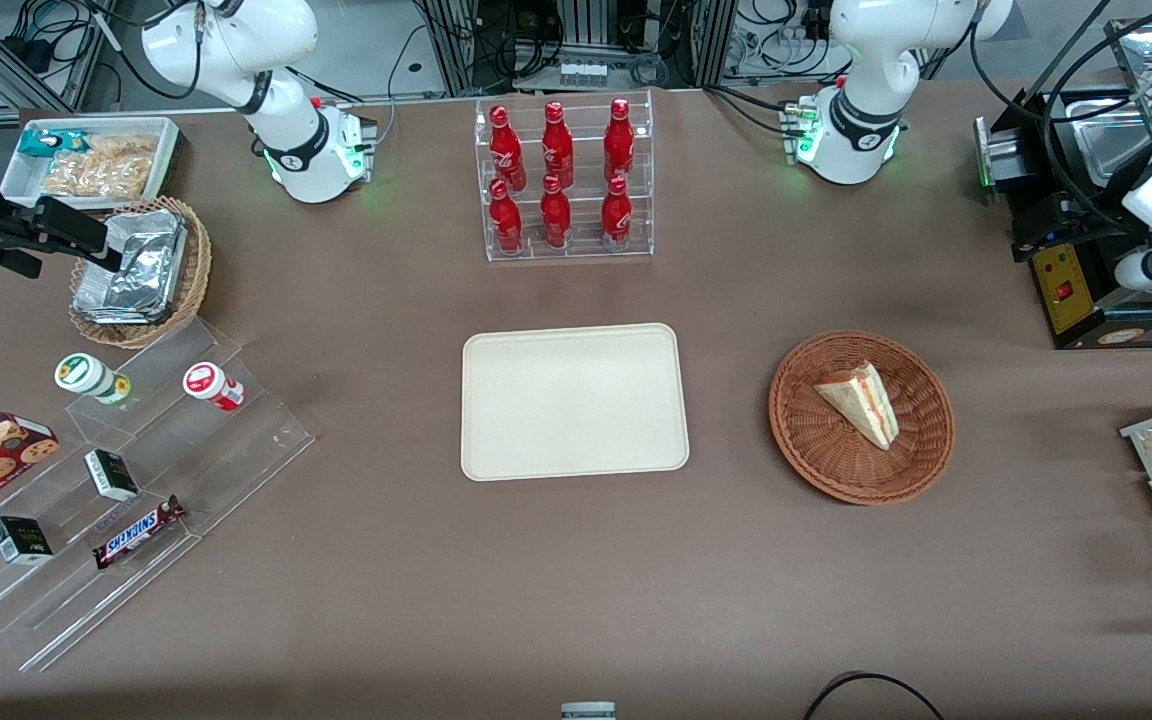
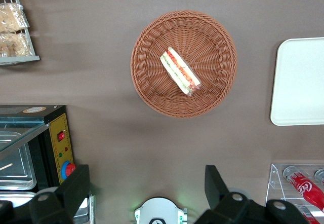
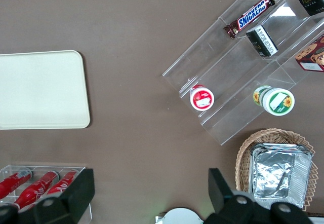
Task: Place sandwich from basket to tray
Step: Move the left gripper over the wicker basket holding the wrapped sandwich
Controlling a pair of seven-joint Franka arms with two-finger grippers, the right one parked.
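My black two-finger gripper (image 2: 147, 191) hangs released – high above the round reddish-brown wicker basket (image 2: 152, 89) holding 1 triangular white-bread sandwich (image 2: 179, 71) – cream rectangular tray (image 2: 298, 82) beside it.

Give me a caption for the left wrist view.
Open tool hovers above the sandwich in its basket.

The pale triangular wedge sandwich (image 2: 180, 72) with red, orange and green layers lies in the round reddish-brown wicker basket (image 2: 147, 41), well below the spread-fingered gripper (image 2: 147, 188); the empty flat cream rectangular tray (image 2: 298, 82) sits beside the basket.

Left gripper (image 2: 147, 188) raised high, jaws spread wide.
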